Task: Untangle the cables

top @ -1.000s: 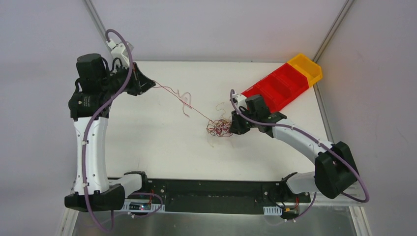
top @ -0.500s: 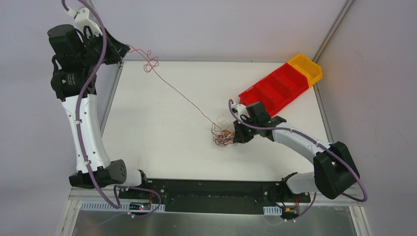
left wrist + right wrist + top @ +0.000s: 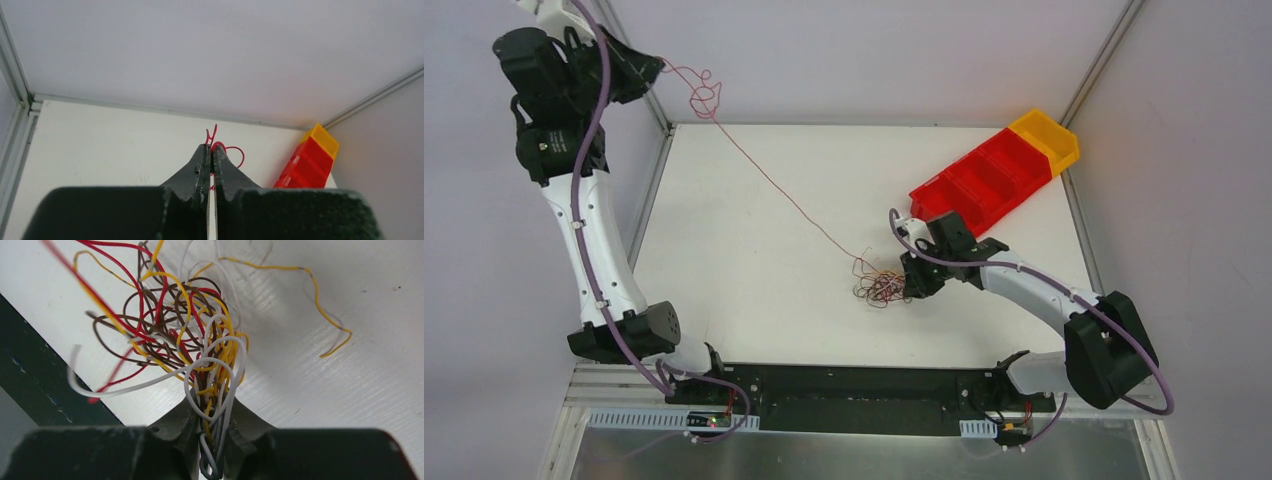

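The cables (image 3: pixel 879 287) lie as a fist-sized tangle of red, yellow, brown and white wires (image 3: pixel 190 335) on the white table (image 3: pixel 744 300), right of centre. My right gripper (image 3: pixel 911 284) sits at the tangle's right side. Its jaws (image 3: pixel 212 412) are narrow and closed round a bundle of white and yellow loops. One red wire (image 3: pixel 704 97) runs stretched from the tangle up to the far left. There my left gripper (image 3: pixel 661 63) hangs high above the table's corner. It (image 3: pixel 211 147) is shut on that wire, and a red curl (image 3: pixel 243 156) pokes past the tips.
A row of red bins ending in a yellow one (image 3: pixel 994 180) lies at the table's back right corner. A black bar (image 3: pixel 864 385) runs along the near edge between the arm bases. Metal frame posts (image 3: pixel 629 50) rise at the back corners.
My left arm has lifted and swung back to the left beyond the table's corner, drawing the red wire out long and straight. The tangle and right gripper have slid slightly nearer.
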{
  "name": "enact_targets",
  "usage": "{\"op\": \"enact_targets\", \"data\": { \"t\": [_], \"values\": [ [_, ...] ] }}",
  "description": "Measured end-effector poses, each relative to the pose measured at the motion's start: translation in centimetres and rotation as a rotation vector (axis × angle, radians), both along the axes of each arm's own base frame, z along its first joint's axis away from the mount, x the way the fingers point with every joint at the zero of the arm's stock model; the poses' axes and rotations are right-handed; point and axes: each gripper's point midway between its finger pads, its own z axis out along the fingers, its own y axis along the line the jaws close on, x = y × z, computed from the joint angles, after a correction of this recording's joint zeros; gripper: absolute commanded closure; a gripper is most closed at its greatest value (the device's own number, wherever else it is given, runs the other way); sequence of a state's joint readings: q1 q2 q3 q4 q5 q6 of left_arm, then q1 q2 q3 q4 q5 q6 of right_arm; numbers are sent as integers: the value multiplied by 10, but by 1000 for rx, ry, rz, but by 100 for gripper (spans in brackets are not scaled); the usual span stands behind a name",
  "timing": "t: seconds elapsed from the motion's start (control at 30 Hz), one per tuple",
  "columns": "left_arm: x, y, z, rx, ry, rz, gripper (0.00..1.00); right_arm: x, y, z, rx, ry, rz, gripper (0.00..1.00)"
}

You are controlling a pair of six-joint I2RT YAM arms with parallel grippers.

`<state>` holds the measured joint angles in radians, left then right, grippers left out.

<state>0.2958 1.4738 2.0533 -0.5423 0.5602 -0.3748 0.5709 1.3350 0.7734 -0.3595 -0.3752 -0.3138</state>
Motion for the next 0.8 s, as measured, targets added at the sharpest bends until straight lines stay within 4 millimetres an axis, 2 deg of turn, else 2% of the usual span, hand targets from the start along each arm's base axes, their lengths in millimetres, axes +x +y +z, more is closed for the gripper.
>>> {"op": "enact_targets", "data": {
  "t": [0.07, 0.1, 0.13, 0.2, 0.3, 0.37, 0.4, 0.5, 0.67, 0.73, 0.8],
  "values": [
    [3, 12, 19, -43, -46, 23, 100, -3, -2, -2, -3, 4, 11, 87],
    [5, 17, 36, -59, -88, 27, 100, -5, -3, -4, -5, 8, 14, 84],
    [7, 20, 53, -66, -135, 31, 100, -8, -4, -6, -9, 12, 16, 76],
    [7, 23, 88, -79, -242, 32, 100, -14, -9, -11, -23, 29, 19, 68],
    [0, 16, 114, -106, -324, 3, 100, -18, -13, -14, -36, 46, 19, 56],
    [-3, 11, 122, -122, -351, -24, 100, -18, -14, -14, -38, 47, 22, 43],
    [-4, 9, 122, -131, -354, -38, 100, -19, -14, -14, -38, 50, 22, 40],
    [0, 1, 113, -171, -330, -100, 100, -20, -13, -8, -37, 59, 26, 38],
    [13, -4, 83, -207, -249, -161, 100, 0, 3, 24, 19, 1, 33, 29],
    [17, -4, 69, -211, -212, -174, 99, 6, 7, 33, 35, -23, 32, 26],
    [24, -4, 42, -206, -156, -196, 91, 9, 9, 36, 40, -29, 31, 22]
  ]
}}
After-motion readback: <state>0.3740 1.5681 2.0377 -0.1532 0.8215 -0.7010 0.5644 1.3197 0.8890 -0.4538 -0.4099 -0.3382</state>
